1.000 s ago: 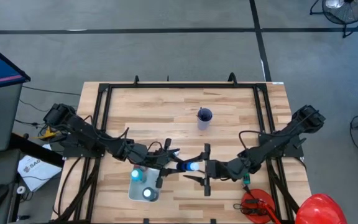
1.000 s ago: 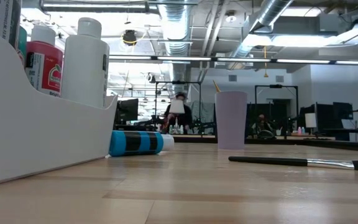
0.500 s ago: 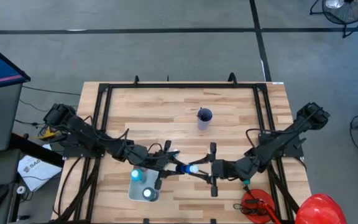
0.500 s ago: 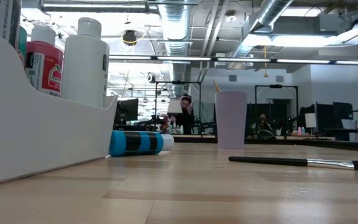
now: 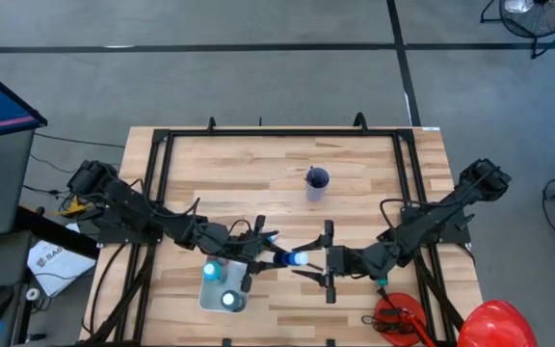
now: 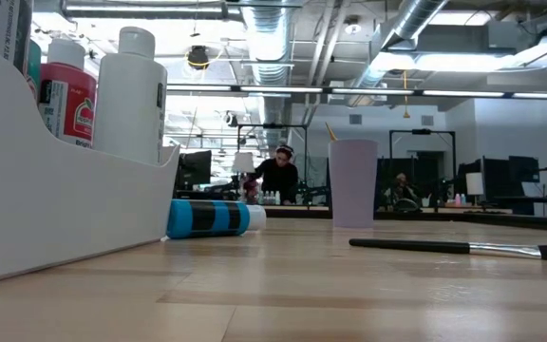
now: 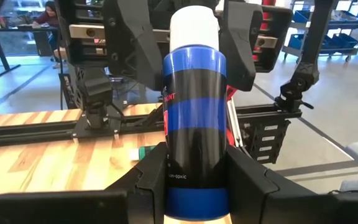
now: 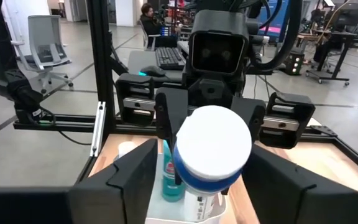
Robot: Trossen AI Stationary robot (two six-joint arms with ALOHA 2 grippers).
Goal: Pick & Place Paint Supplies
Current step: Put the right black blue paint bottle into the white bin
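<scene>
Passing the dark blue bottle (image 7: 194,118) mid-air, the left fingers (image 7: 247,180) stay clamped on its body while the right fingers (image 8: 135,171) stand apart around the white cap (image 8: 212,146); they should close squarely before the left lets go.

high: straight down | low: table level | wrists: close, facing, apparently sharing dark blue bottle (image 7: 194,118)

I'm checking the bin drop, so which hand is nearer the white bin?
Left. The left hand, shut on the blue bottle, sits just beside the white bin. The right hand is farther off, at the bottle's cap end.
</scene>
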